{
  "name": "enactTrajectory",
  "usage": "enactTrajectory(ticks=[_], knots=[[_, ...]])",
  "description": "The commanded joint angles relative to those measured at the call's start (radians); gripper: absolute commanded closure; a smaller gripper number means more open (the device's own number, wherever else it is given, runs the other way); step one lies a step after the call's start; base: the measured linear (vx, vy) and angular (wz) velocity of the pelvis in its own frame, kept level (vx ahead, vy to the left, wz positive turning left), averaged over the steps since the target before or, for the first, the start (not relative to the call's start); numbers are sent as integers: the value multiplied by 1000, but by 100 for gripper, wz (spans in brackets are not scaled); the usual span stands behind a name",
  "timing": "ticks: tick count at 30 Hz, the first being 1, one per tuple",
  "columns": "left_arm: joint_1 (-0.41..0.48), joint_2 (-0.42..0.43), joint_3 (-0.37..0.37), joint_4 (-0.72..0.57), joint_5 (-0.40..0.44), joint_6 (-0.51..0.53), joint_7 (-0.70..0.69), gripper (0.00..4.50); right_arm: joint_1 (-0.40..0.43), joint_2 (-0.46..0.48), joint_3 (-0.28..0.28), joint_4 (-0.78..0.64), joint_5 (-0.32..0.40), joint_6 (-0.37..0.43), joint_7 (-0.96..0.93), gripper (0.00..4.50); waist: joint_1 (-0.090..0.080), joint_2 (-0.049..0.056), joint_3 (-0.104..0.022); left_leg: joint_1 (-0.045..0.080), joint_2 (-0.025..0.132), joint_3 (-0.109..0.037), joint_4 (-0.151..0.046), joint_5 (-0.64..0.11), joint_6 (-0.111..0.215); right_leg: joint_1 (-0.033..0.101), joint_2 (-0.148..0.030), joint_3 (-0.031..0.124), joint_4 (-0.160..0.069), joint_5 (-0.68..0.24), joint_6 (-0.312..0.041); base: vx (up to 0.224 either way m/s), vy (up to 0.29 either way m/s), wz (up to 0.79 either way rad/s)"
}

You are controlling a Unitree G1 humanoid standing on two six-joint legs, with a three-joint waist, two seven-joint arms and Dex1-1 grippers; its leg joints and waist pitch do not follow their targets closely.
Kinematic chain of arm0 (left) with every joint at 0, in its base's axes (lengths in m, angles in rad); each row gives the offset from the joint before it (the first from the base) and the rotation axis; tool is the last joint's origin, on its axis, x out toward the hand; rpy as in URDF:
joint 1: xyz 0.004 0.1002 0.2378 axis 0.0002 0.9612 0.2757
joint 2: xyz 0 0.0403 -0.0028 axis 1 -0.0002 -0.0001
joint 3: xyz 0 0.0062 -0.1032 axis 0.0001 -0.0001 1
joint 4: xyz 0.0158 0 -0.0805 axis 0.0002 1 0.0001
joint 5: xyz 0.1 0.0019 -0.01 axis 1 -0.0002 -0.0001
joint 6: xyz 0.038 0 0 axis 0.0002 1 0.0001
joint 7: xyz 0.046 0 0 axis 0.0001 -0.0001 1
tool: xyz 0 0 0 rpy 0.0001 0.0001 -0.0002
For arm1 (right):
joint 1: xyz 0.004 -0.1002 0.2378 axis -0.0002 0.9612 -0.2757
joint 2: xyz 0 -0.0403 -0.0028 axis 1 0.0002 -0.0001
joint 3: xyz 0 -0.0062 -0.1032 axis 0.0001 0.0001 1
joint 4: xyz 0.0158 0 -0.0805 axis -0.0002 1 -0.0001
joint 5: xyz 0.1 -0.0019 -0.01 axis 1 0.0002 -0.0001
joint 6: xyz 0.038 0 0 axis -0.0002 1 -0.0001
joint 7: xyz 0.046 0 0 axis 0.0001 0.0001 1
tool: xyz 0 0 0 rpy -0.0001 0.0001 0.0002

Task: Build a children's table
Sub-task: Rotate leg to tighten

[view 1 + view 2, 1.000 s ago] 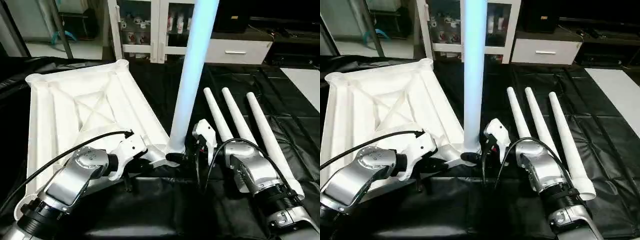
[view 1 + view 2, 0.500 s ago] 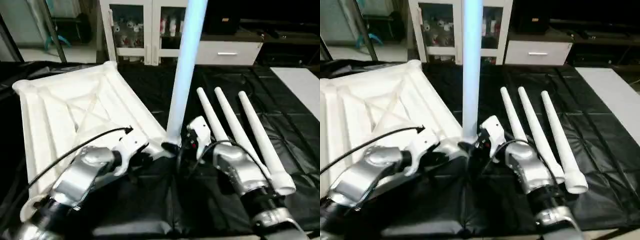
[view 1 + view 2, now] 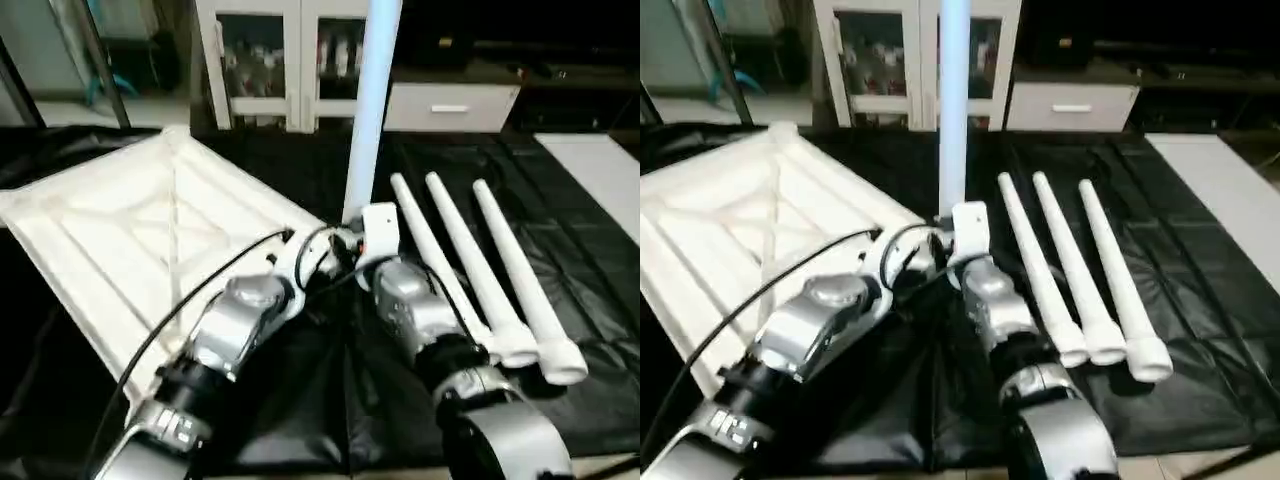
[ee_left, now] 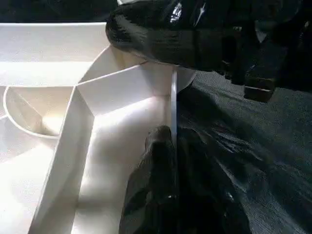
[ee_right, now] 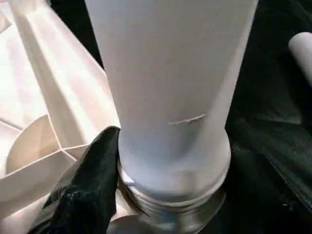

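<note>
Left gripper (image 4: 173, 146): jaws clamped on a rib of the tabletop (image 3: 130, 230) at its corner. Right gripper (image 5: 161, 195): jaws around the upright leg (image 3: 370, 100), threads showing at the socket; not fully seated. Three loose legs (image 3: 480, 270) lie beside, uninstalled, on the black worktop (image 3: 590, 270).

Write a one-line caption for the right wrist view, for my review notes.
Right gripper around the base of an upright white tube leg, its threaded end at a corner socket of the ribbed tabletop.
</note>
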Motion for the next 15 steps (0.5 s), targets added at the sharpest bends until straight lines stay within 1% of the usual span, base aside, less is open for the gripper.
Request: enactTrajectory(ticks=[1, 2, 3, 4, 5, 6, 7, 8, 9, 10, 11, 12, 13, 14, 15], knots=[[12, 2, 4, 23, 19, -8, 28, 450, 14, 29, -17, 68, 22, 5, 37, 176, -2, 7, -43, 2, 43, -27, -93, -406, -29, 16, -60, 33, -90, -421, -136, 0, 0, 0], [17, 7, 3, 19, 19, -8, 25, 450, 14, 33, -18, 63, 31, -5, 69, 176, -2, 5, -43, 2, 43, -26, -93, -408, -26, 15, -61, 33, -90, -422, -138, 0, 0, 0], [23, 13, 3, 11, 18, -6, 22, 450, 14, 34, -13, 59, 26, -12, 71, 121, -1, 7, -42, 1, 44, -27, -94, -404, -23, 17, -61, 33, -89, -420, -140, 0, 0, 0], [27, 17, 3, 6, 17, -6, 20, 450, 15, 34, -10, 56, 26, -15, 78, 121, 0, 5, -43, 0, 45, -27, -95, -392, -23, 18, -62, 33, -87, -413, -143, 0, 0, 0], [39, 27, 2, -11, 14, -1, 11, 450, 19, 32, -2, 42, 26, -20, 93, 121, 0, 6, -43, 1, 45, -26, -95, -392, -22, 16, -61, 33, -87, -412, -144, 0, 0, 0], [47, 36, 0, -23, 14, 2, 3, 450, 23, 28, 1, 31, 24, -21, 96, 121, -2, 4, -43, -1, 46, -26, -95, -394, -20, 18, -61, 34, -87, -411, -146, 0, 0, 0], [62, 58, -12, -49, 17, 4, -18, 450, 32, 15, 11, 2, 25, -14, 124, 89, -3, 4, -43, -4, 46, -25, -95, -380, -18, 19, -62, 35, -86, -402, -150, 0, 0, 0], [71, 68, -16, -67, 15, 10, -31, 450, 41, 3, 18, -23, 24, -1, 138, 81, -4, 6, -44, -5, 47, -26, -96, -371, -16, 21, -62, 35, -84, -390, -153, 0, 0, 0], [81, 78, -16, -85, 14, 16, -41, 450, 50, -10, 27, -46, 18, 8, 161, 79, -5, 4, -43, -7, 46, -25, -96, -361, -13, 23, -60, 35, -84, -380, -153, 0, 0, 0], [86, 82, -16, -93, 13, 19, -45, 450, 55, -16, 31, -56, 15, 12, 171, 79, -8, 7, -44, -12, 47, -24, -97, -341, -10, 26, -59, 35, -80, -358, -162, 0, 0, 0], [93, 92, -17, -108, 13, 23, -54, 450, 64, -28, 35, -75, 9, 19, 196, 79, -5, 7, -44, -10, 48, -25, -96, -335, -10, 27, -61, 35, -80, -356, -164, 0, 0, 0], [93, 92, -17, -108, 13, 23, -54, 450, 64, -28, 35, -75, 9, 19, 196, 69, -5, 8, -46, -10, 49, -22, -94, -316, -7, 26, -62, 37, -78, -335, -173, 0, 0, 0], [100, 104, -19, -127, 11, 33, -67, 450, 77, -43, 38, -106, 10, 38, 220, 54, -5, 8, -46, -10, 49, -22, -94, -307, -6, 27, -62, 38, -77, -323, -179, 0, 0, 0], [106, 115, -23, -143, 9, 38, -78, 450, 91, -58, 45, -135, 13, 54, 247, 43, -4, 8, -47, -10, 49, -19, -93, -286, -2, 30, -59, 38, -75, -286, -188, 0, 0, 0], [126, 151, -37, -196, -1, 53, -120, 450, 132, -106, 64, -228, 26, 108, 330, 39, 0, 7, -49, -11, 49, -20, -92, -268, 3, 35, -59, 38, -72, -261, -191, 0, 0, 0]])
